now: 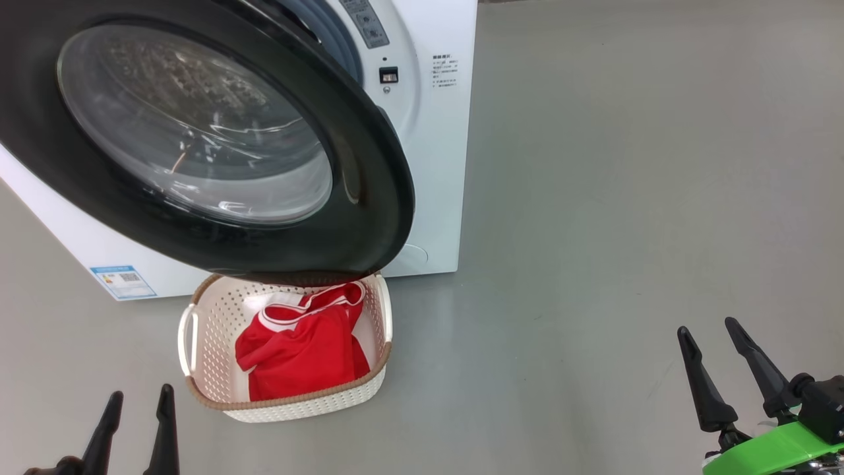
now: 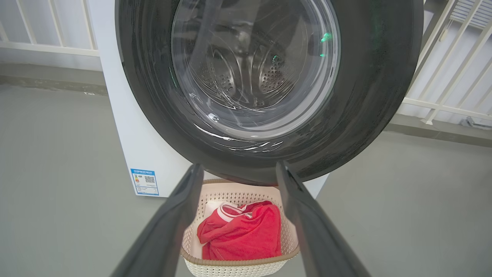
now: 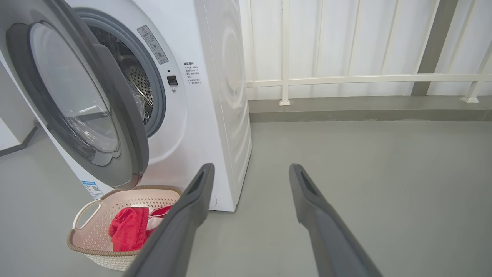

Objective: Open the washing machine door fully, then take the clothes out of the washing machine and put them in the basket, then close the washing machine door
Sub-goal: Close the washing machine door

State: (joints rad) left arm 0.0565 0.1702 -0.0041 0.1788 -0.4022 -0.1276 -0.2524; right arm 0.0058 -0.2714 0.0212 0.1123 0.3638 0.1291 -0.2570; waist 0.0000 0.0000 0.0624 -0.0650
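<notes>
The white washing machine point(image 1: 435, 165) stands at the upper left with its black-rimmed door point(image 1: 369, 198) swung out over the basket; the glass window point(image 1: 191, 125) faces me. Under the door's lower edge sits the cream basket point(image 1: 211, 330), holding the red clothes point(image 1: 303, 349) with white trim. My left gripper point(image 1: 138, 402) is open at the lower left, just left of the basket and holding nothing. Far to the right my right gripper point(image 1: 712, 333) is open and empty over the floor. The left wrist view has the door point(image 2: 369, 96) and the clothes point(image 2: 246, 234); the right wrist view has the drum opening point(image 3: 134, 80) and the basket point(image 3: 92, 238).
Grey floor point(image 1: 626, 198) spreads to the right of the machine. A white railing point(image 3: 346, 79) and wall stand behind it. A blue label point(image 1: 123, 280) marks the machine's lower front. A green part point(image 1: 765, 448) sits at my right wrist.
</notes>
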